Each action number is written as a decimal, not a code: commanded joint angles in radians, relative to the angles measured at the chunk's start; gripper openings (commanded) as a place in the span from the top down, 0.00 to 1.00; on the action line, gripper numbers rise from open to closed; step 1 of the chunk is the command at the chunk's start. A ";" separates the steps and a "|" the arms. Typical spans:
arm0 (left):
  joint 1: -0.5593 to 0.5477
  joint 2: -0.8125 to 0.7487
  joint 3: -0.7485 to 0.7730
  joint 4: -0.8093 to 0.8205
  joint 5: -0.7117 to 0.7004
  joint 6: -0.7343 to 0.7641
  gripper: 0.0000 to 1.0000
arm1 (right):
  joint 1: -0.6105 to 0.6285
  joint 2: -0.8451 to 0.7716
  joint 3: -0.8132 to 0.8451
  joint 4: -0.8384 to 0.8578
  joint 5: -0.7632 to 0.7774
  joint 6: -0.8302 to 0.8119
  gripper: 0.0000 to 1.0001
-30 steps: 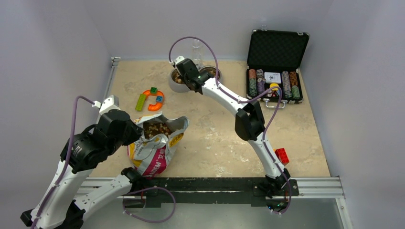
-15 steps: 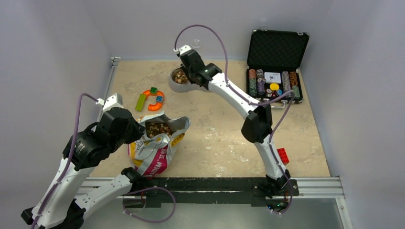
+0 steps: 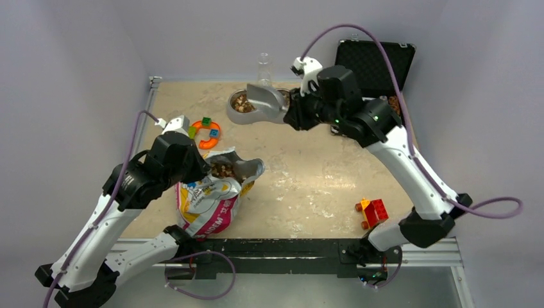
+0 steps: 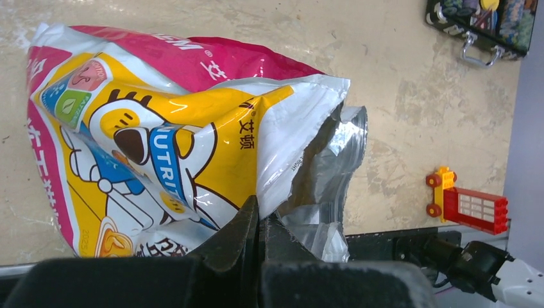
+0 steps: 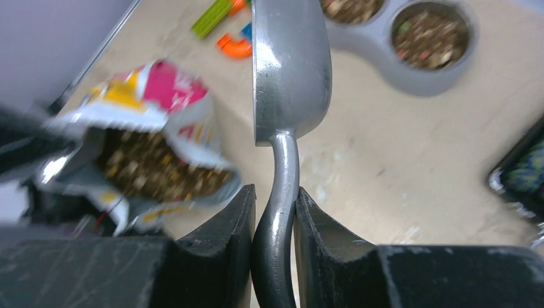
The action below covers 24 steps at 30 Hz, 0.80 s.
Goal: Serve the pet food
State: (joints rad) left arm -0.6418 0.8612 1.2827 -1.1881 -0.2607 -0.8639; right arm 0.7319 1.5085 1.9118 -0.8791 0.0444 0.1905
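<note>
The pet food shows as brown kibble [image 3: 224, 170] in the open mouth of the printed foil bag [image 3: 208, 204], and more lies in the grey double bowl [image 3: 238, 116] at the back. My left gripper [image 3: 205, 172] is shut on the bag's torn top edge [image 4: 282, 186]; its jaws [image 4: 260, 218] pinch the foil. My right gripper [image 3: 290, 111] is shut on the handle of a grey metal scoop [image 3: 264, 96], which hangs over the bowl's right half. No kibble shows on the scoop [image 5: 290, 64]. Both bowl wells [image 5: 426, 35] hold kibble.
An open black case [image 3: 375, 58] with poker chips stands at the back right, partly behind my right arm. A red and yellow toy [image 3: 371, 212] lies near the front right. An orange toy with coloured blocks [image 3: 206, 131] sits left of the bowl. A clear bottle [image 3: 263, 64] stands behind it.
My right arm has swung its elbow out to the right, and the scoop has moved from the left well to above the bowl's right side. The left gripper has shifted the bag's mouth slightly right.
</note>
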 commanded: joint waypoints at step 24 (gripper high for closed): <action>0.004 0.099 0.102 0.097 0.256 0.222 1.00 | 0.159 0.135 -0.073 -0.217 -0.280 0.096 1.00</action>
State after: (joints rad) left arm -0.6350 1.0004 1.3388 -1.1240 -0.0662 -0.6323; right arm 0.8349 1.5040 1.6535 -1.0378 -0.3897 0.2729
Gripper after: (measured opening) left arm 0.018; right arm 0.271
